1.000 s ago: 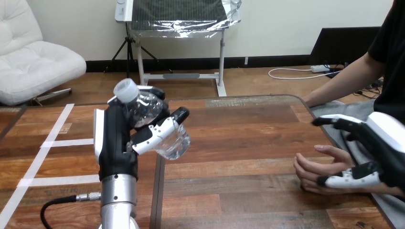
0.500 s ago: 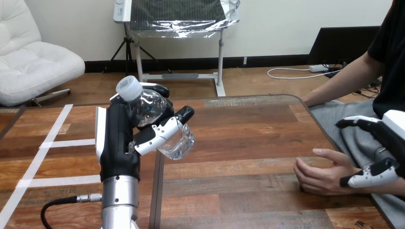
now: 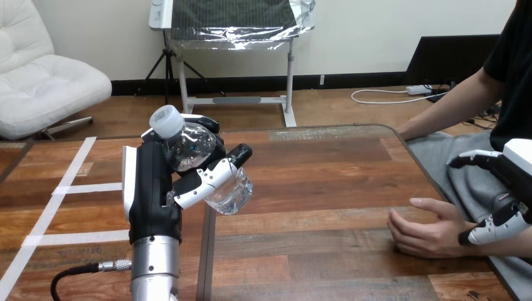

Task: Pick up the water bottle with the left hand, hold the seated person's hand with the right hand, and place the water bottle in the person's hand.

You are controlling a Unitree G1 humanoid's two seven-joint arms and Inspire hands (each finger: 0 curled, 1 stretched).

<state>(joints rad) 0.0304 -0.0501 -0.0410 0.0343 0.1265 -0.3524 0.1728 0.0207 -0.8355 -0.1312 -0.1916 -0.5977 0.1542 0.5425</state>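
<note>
The left hand (image 3: 154, 188) stands upright over the table (image 3: 313, 188) in the left-centre of the frame, raised on its silver forearm. Its fingers (image 3: 202, 180) are curled round the bottle (image 3: 194, 150) and clamp it against the palm. The clear bottle is off the wood and tilted: its white cap (image 3: 165, 120) points to the upper left and its base hangs toward the lower right, past the fingertips. At the lower right, the person's hand (image 3: 426, 231) rests on the table near the edge, on its side, with the fingers loosely bent and nothing in it. The right hand (image 3: 509, 179) comes in from the right edge just behind it. Its fingers (image 3: 470, 158) reach out above the person's wrist (image 3: 483, 241), clear of it, while the thumb (image 3: 492, 231) lies low, right at the wrist. The hand is spread wide, not closed on the wrist, and I cannot tell whether the thumb touches it.
</note>
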